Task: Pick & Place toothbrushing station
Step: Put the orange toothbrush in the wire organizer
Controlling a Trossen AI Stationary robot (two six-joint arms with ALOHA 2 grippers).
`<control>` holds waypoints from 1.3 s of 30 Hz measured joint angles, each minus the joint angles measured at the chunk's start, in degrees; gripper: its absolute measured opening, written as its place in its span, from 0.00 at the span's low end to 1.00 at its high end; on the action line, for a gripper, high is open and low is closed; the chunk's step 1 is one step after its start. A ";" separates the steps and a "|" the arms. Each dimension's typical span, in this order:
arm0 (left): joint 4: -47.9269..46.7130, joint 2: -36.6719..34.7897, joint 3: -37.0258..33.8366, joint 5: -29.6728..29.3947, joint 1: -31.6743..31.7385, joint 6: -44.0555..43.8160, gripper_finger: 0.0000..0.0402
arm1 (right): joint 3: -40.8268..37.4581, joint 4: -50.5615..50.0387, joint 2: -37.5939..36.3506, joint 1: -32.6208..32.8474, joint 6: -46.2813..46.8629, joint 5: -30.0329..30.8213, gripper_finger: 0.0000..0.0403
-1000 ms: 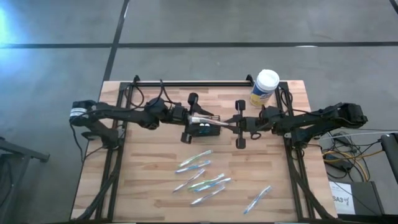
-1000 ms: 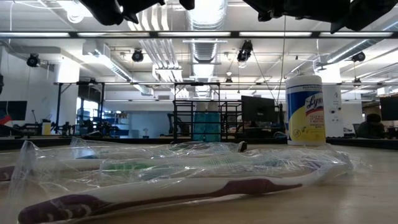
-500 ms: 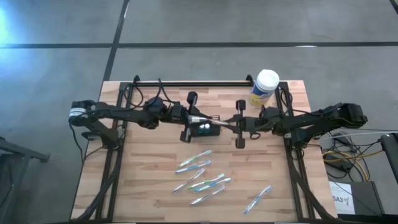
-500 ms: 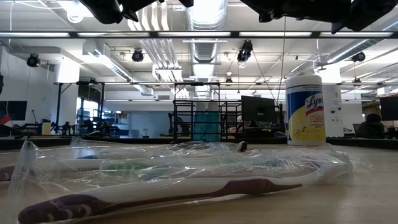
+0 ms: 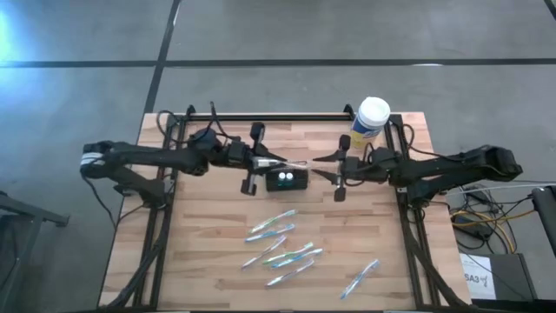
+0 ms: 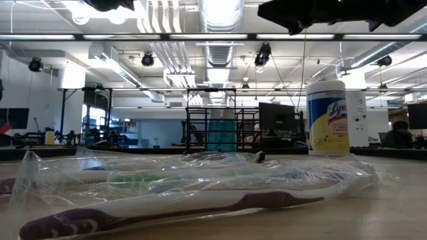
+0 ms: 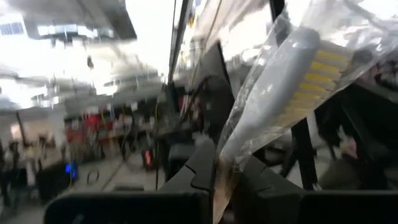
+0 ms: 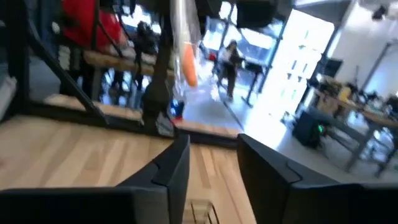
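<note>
The toothbrushing station, a small black caddy, stands on the table's middle. Just above its far side a toothbrush in a clear wrapper is held in the air by my left gripper, which is shut on it. The brush's yellow-bristled head lies back over the gripper. My right gripper stands open to the right of the caddy, facing the brush's free end with nothing between its fingers. From there the wrapped brush shows farther off. My left gripper pinches the wrapped toothbrush between its two fingers, on the stem and wrapper below the head. The fingers come level from the table's left and lie along the brush. The brush points toward the table's right, lifted clear of table and caddy.
A white-lidded, yellow-labelled canister stands at the far right, also tall in the low view. Several wrapped toothbrushes lie scattered on the near half, one more near right. A black rail runs along the far edge.
My left gripper has shut on the wrapped toothbrush and drawn back a little toward the table's left with it. My right gripper, which held the brush's other end, has opened and let go. The caddy has stayed in place.
</note>
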 joint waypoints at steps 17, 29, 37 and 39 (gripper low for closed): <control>-25.89 -25.76 -12.55 -6.83 0.20 2.22 0.06 | -7.18 -12.90 -26.62 0.04 4.66 -3.36 0.10; -20.78 -36.49 -27.59 -8.95 0.67 0.00 0.06 | -15.78 -12.07 -38.38 0.04 7.55 -6.77 0.02; -19.19 -41.78 -32.95 -9.32 1.08 -0.13 0.06 | -25.28 -3.58 -44.14 0.04 7.76 -6.40 0.02; -18.95 -42.16 -33.43 -9.32 1.15 0.01 0.06 | -26.90 -2.82 -45.18 0.04 7.70 -6.29 0.02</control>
